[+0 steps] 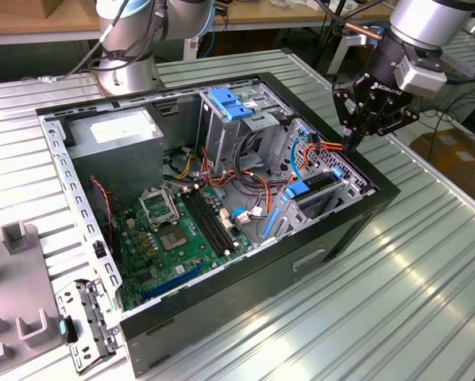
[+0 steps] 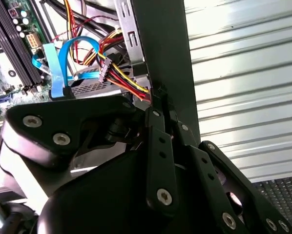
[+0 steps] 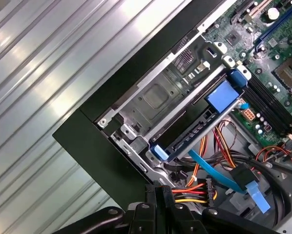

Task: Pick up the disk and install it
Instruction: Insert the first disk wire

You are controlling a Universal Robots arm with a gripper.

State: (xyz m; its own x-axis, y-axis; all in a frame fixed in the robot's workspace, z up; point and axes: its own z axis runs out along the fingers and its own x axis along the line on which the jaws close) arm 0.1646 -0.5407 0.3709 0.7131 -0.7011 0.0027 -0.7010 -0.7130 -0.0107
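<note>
The disk (image 1: 315, 186) lies in the low bay at the case corner on the exterior view's right, its light blue rail end facing the motherboard. In the first wrist view the disk (image 3: 191, 138) shows as a dark slab between blue rail ends. In the second wrist view its silver-grey top (image 2: 87, 87) lies under a blue data cable. My gripper (image 1: 353, 144) hangs over the case wall beside this bay, fingers shut together. Its tips (image 2: 155, 97) touch the red, yellow and black power wires by their connector (image 3: 207, 190). Whether they pinch a wire, I cannot tell.
The open black case (image 1: 357, 214) rests on a ribbed metal table. Inside are the motherboard (image 1: 182, 230), a blue-topped drive cage (image 1: 233, 107), the grey power supply (image 1: 114, 131) and loose cables. A grey fixture (image 1: 15, 302) lies at the exterior view's left.
</note>
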